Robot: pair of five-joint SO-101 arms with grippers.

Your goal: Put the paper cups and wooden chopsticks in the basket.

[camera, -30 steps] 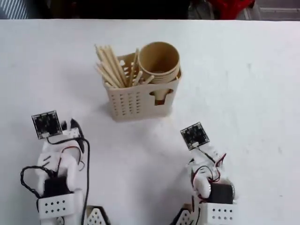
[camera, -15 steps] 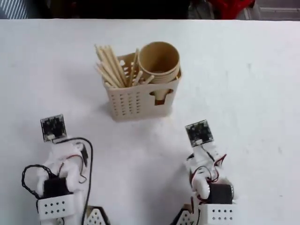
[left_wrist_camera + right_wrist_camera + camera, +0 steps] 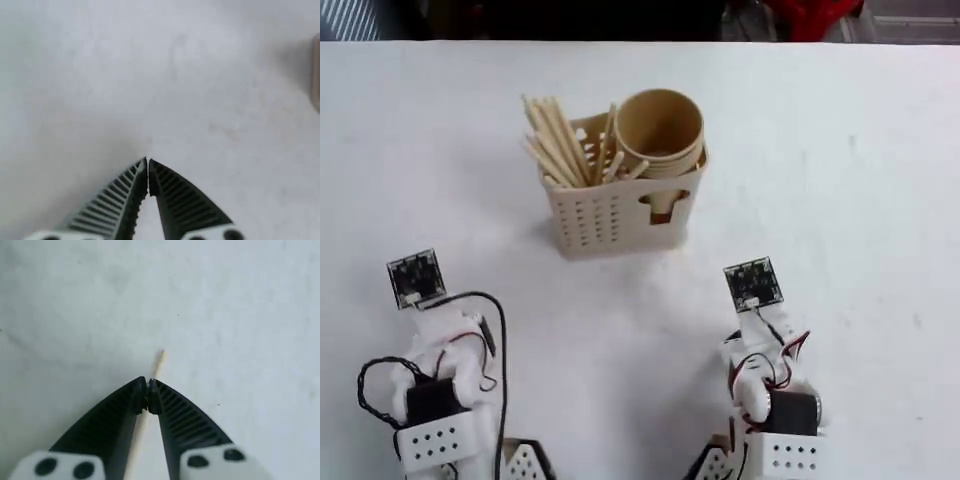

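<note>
Basket (image 3: pixel 610 225): cream plastic w/ rows of small dark holes on its front. Paper cups (image 3: pixel 660 125) in basket's right half: kraft tan. Wooden chopsticks (image 3: pixel 555 140) in its left half: pale straw. Table (image 3: pixel 840 150) round basket: plain white. Left gripper (image 3: pixel 148 162) & right gripper (image 3: pixel 147 385): black ribbed fingers, white bases. Arms (image 3: pixel 435 420) nearer than basket: white bodies, black square boards (image 3: pixel 415 277), red + black wires (image 3: pixel 775 365).

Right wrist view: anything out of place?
One thin wooden stick shows just past the tips of the shut right gripper, over the white table, away from the beige perforated basket holding the rest. Clamped or lying loose: can't tell.
</note>
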